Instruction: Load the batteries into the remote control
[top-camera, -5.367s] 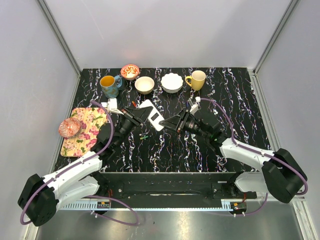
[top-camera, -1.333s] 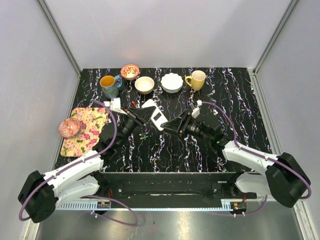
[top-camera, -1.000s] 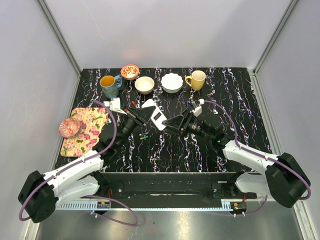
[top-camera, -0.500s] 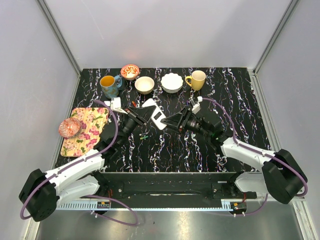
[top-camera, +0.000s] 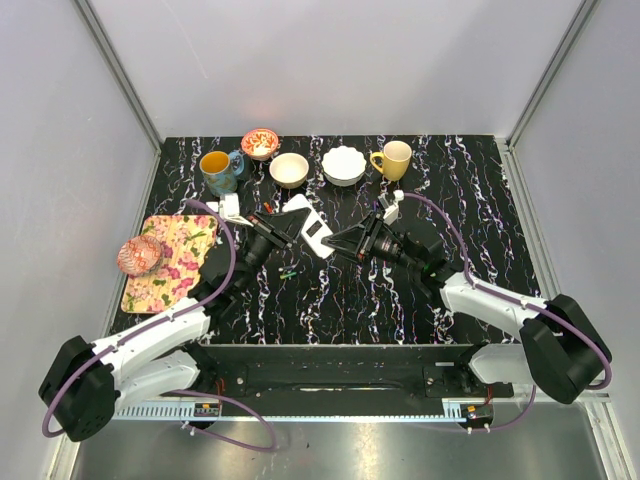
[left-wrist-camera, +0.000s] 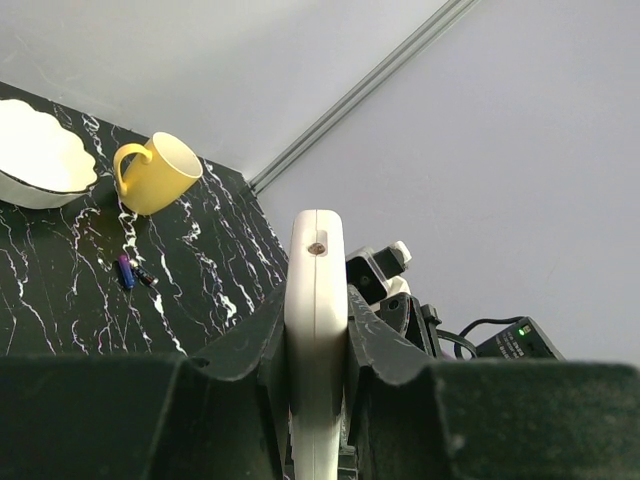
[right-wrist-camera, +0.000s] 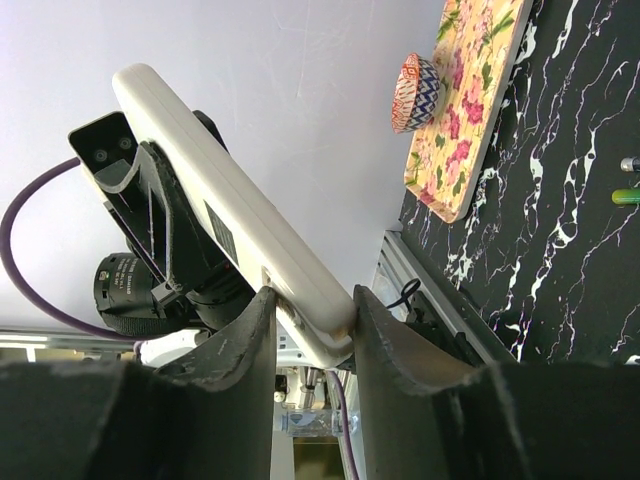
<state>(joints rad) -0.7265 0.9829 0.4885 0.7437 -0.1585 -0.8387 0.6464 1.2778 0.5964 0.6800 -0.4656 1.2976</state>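
The left pincer (left-wrist-camera: 317, 322) was clamped across the remote control (left-wrist-camera: 316, 262), holding it on edge in the air over the middle of the table (top-camera: 450, 200). The right pincer (right-wrist-camera: 312, 312) gripped the remote's other end, both fingers against it, with the white back showing. Beyond, along the far edge, stood a white bowl (top-camera: 343, 165) and a yellow mug (top-camera: 393, 159).

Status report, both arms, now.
Left gripper shut on remote control, raised edge-on. Right gripper straddling its end, grip unconfirmed. Loose batteries on table, remote between arms.
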